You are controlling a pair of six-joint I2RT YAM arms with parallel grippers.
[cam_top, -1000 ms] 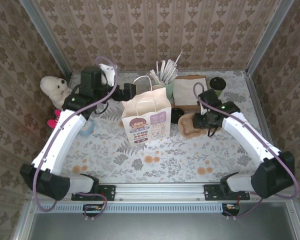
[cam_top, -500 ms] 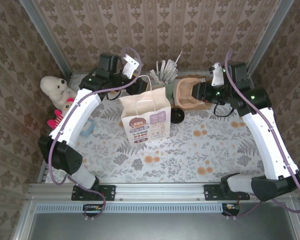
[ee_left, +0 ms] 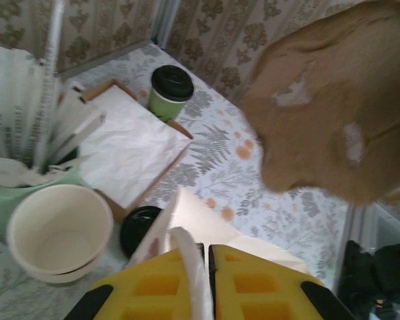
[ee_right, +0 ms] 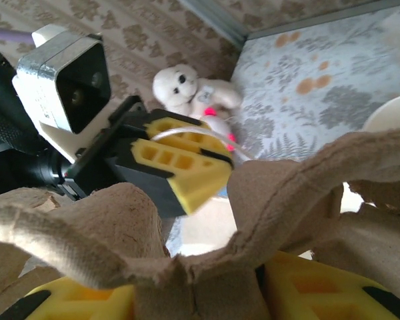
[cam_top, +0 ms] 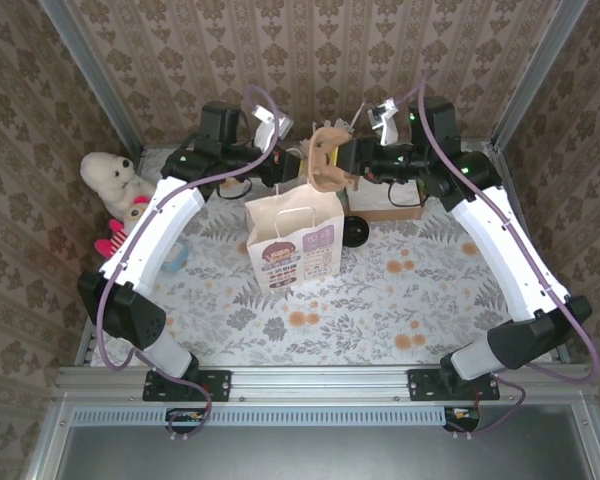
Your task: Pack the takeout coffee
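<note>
While left fingers [ee_left: 147, 288] pinch the bag handle [ee_left: 193, 270], right fingers [ee_right: 73, 301] clamp a cardboard carrier [ee_right: 287, 193]

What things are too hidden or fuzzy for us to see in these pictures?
- Inside the white paper bag: top view, the cardboard cup carrier overlaps its top edge.
- What is in the takeout coffee: left wrist view, its black lid is on.
- The carrier's shape: left wrist view, blurred and cut off by the right edge.
- The right gripper: right wrist view, the carrier covers most of it and the bottom edge cuts off more.
</note>
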